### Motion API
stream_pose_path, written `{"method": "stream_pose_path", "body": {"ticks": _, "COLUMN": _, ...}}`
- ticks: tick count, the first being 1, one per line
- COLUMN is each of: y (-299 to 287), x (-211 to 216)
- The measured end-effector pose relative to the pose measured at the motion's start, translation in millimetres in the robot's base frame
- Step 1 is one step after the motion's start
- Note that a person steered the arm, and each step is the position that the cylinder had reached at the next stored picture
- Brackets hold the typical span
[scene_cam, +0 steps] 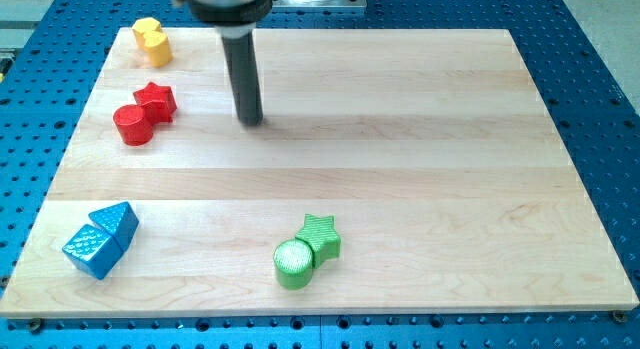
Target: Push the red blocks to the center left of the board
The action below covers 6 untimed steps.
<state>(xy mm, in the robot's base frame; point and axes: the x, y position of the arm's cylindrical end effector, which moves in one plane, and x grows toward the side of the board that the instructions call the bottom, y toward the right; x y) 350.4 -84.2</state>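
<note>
- One camera only, so no second view shares anything with it.
- It looks down at my board [330, 169] from above and slightly in front, tilted toward 12 o'clock.
- It sits far enough back to take in the whole board, with blue perforated table [600, 89] showing on all sides.
- My rod enters at 12 o'clock, its mount cut off.

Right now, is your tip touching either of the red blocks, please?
No: my tip stands apart, to the view's right of the red star block and red cylinder, with bare board between.
</note>
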Motion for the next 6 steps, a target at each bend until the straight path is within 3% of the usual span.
{"method": "stream_pose_path", "body": {"ticks": 2, "y": -78, "x": -20}}
{"method": "stream_pose_path", "body": {"ticks": 5, "y": -106, "x": 3}}
{"method": "stream_pose_path", "body": {"ticks": 6, "y": -79, "x": -32}}
